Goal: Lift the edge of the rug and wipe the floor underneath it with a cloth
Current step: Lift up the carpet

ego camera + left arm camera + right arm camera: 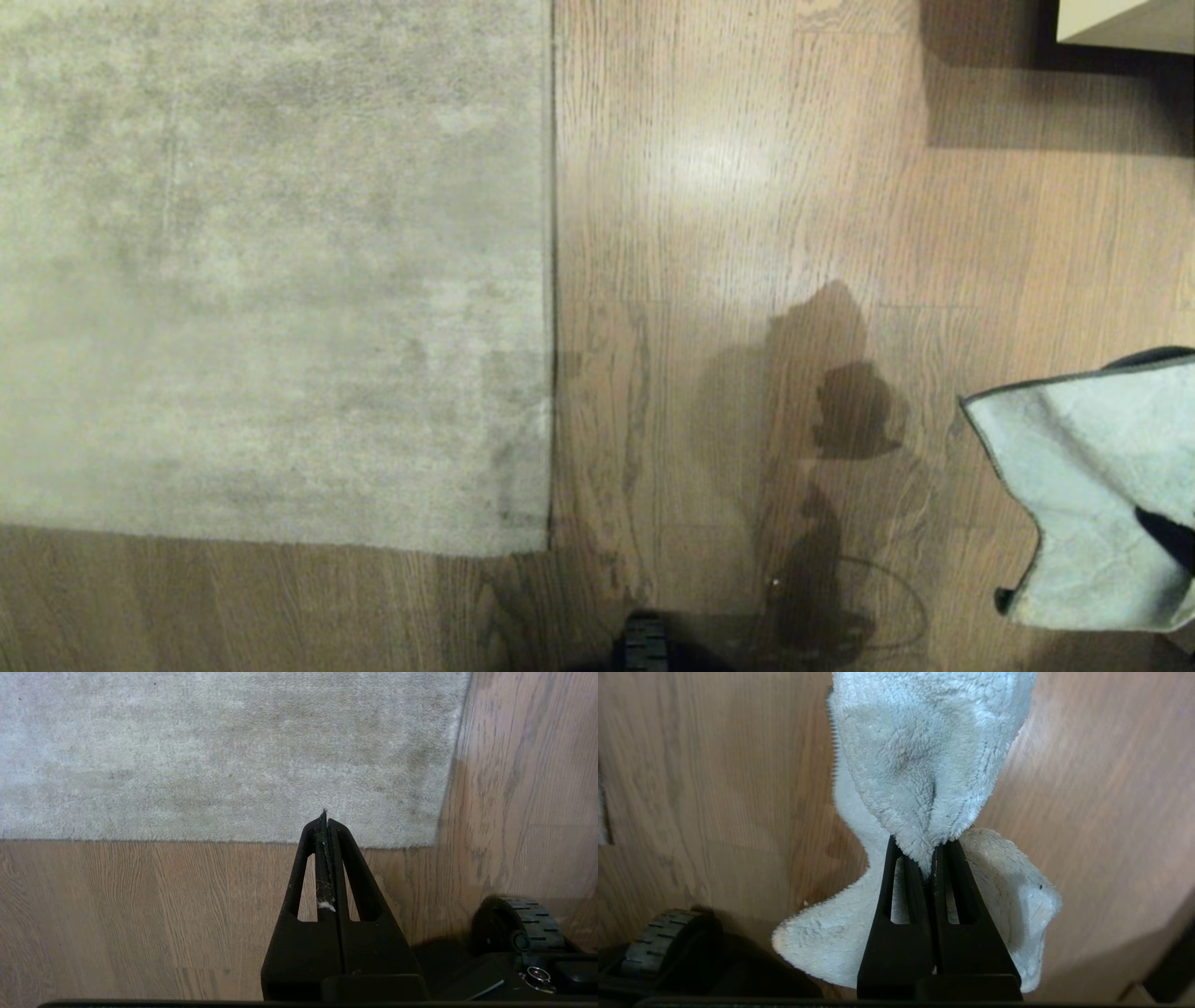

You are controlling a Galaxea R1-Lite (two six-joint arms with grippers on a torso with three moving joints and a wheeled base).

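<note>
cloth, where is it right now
The cloth hangs at the right edge of the head view, pinched in the shut right gripper over bare floor, well clear of the rug edge.

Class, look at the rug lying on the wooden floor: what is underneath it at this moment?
The rug lies flat, its edge not lifted. Bare floor shows beside it; whatever is beneath is covered. The cloth hangs from the right gripper, off to the side.

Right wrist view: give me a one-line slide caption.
Right gripper shut on the pale cloth, which hangs above the wood floor.
</note>
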